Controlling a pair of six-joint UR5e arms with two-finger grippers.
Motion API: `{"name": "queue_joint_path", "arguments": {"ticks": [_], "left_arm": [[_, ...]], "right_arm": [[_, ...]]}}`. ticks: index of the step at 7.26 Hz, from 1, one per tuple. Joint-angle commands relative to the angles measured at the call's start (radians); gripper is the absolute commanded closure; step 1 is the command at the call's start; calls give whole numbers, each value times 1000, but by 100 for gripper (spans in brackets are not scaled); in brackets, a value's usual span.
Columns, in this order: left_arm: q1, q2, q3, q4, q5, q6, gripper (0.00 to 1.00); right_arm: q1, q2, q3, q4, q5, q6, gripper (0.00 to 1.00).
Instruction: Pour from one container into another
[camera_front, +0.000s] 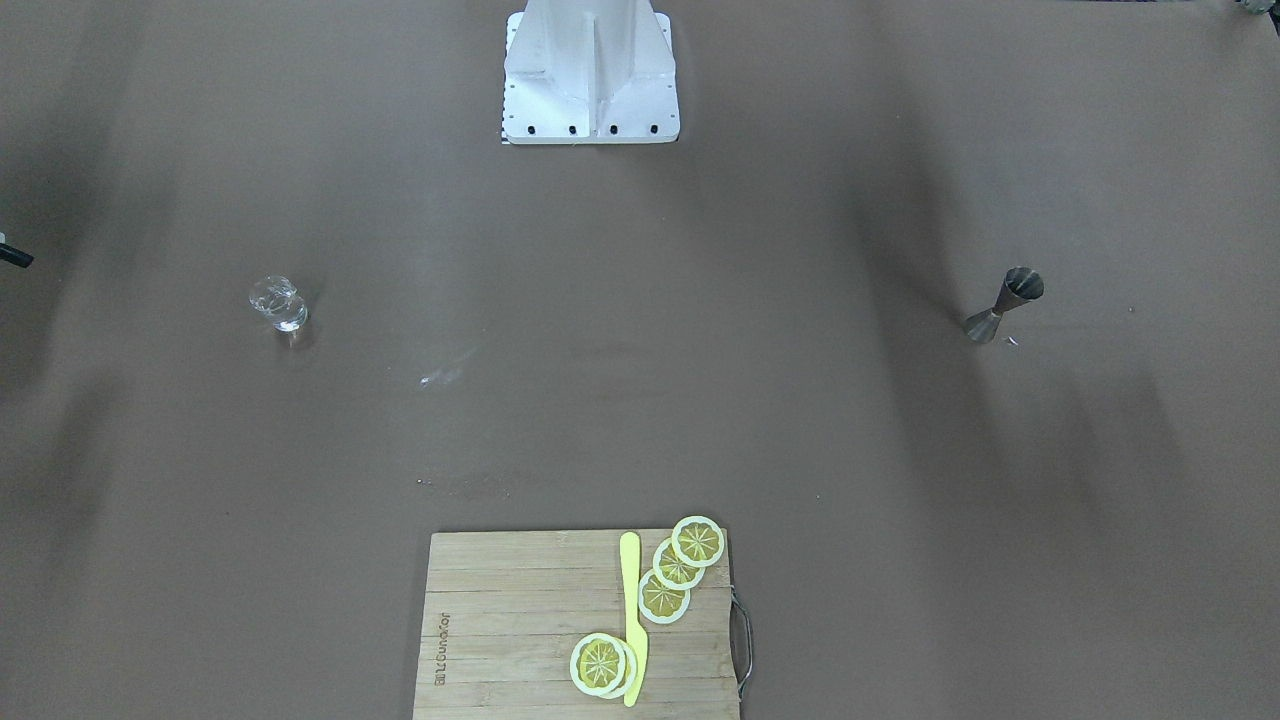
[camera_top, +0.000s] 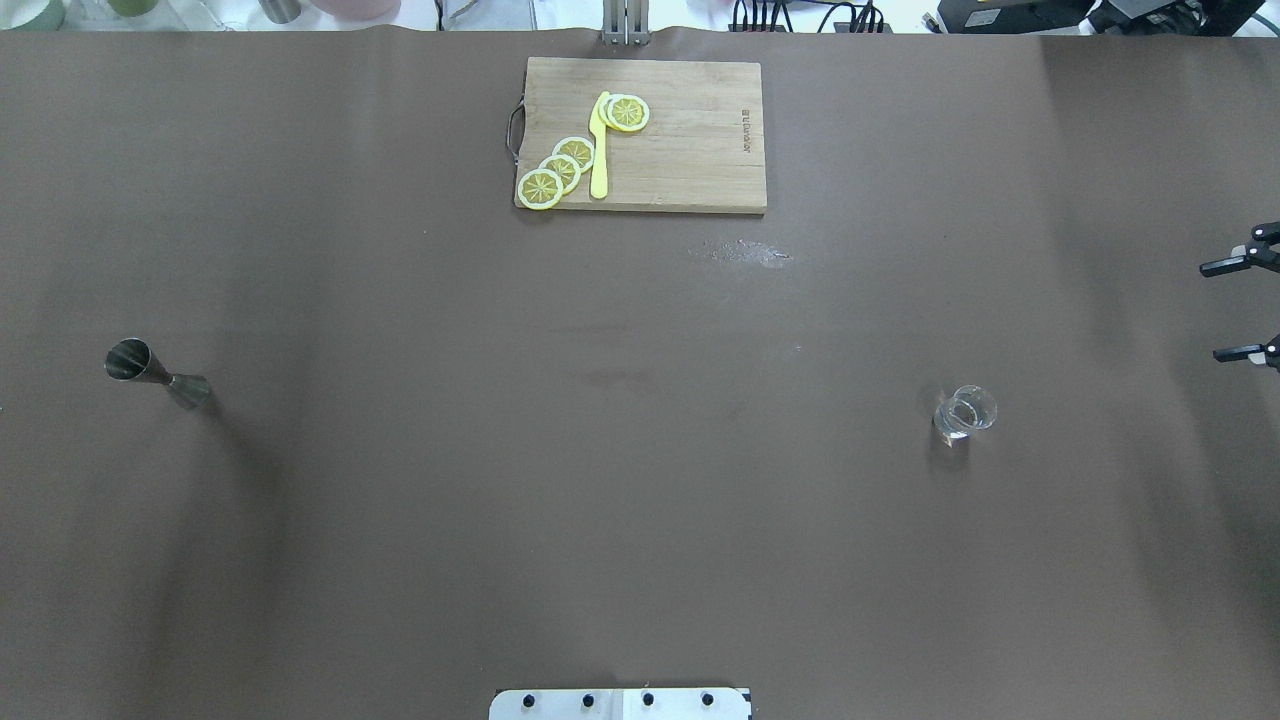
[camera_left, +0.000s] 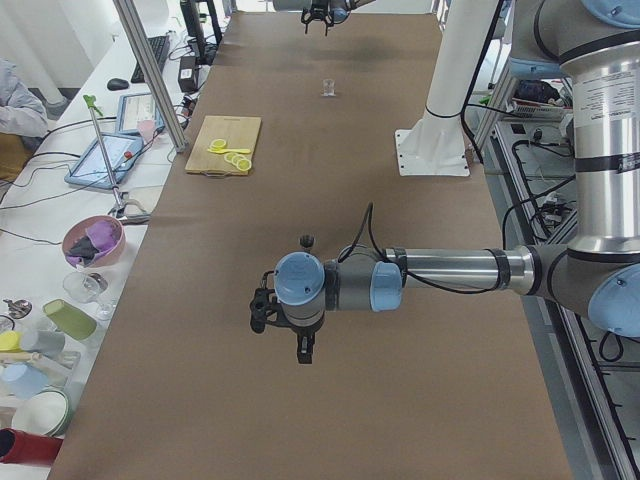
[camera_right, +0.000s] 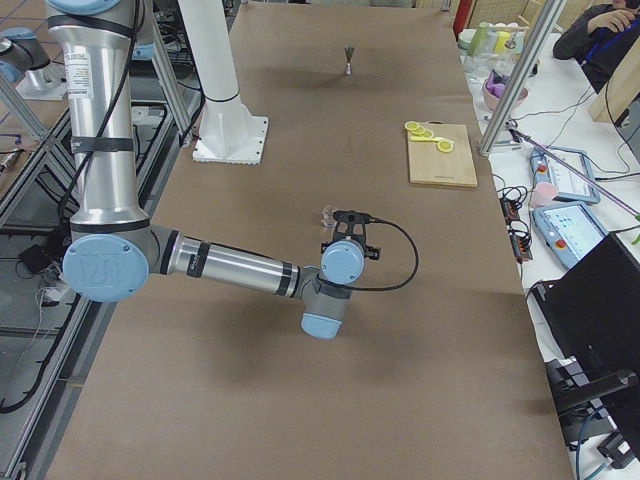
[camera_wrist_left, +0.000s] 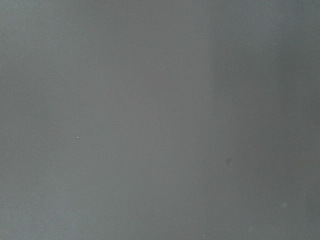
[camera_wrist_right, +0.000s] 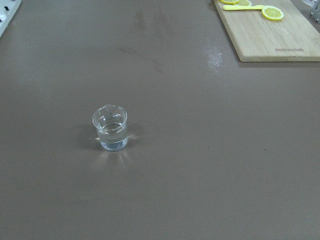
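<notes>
Standing upright on the brown table (camera_top: 620, 500), the grey metal jigger (camera_top: 155, 372) is well apart from the wooden cutting board (camera_top: 700, 130), off to the board's side on the robot's left and nearer the robot's base (camera_top: 620, 703). The clear glass tumbler (camera_top: 965, 414) also stands upright, well off the board's opposite side toward the robot's right, about as near the base as the jigger is. A wide stretch of bare table separates the two vessels. In the right wrist view a faint line runs partway up the tumbler's wall; whether it marks liquid I cannot tell. On the board lie a yellow knife (camera_top: 599, 150) and lemon slices (camera_top: 560, 170), three of them overlapping in a row beside the blade. The left gripper (camera_left: 303, 350) hangs above the table far out from the board on the robot's left, and its jaws stand wide open. The right gripper (camera_top: 1210, 312) shows at the overhead view's right edge, beyond the tumbler from the board, its two dark fingers (camera_top: 1235, 263) spread well apart and holding nothing.
</notes>
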Motion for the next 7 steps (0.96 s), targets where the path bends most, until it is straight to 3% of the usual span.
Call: {"name": "queue_joint_path", "arguments": {"ticks": [1, 2, 4, 5, 7], "left_arm": [[97, 45, -15, -251, -6, -245, 2], [153, 88, -13, -380, -6, -401, 2], [250, 188, -4, -616, 7, -433, 2], [311, 229, -5, -727, 58, -438, 2], [376, 289, -1, -849, 110, -517, 2]], "right_arm": [[-57, 36, -25, 64, -5, 5, 0], [-75, 67, -37, 64, -7, 10, 0], [-141, 98, -41, 61, -46, 33, 0], [-207, 110, -42, 62, -101, 74, 0], [-279, 115, -42, 64, -123, 80, 0]]}}
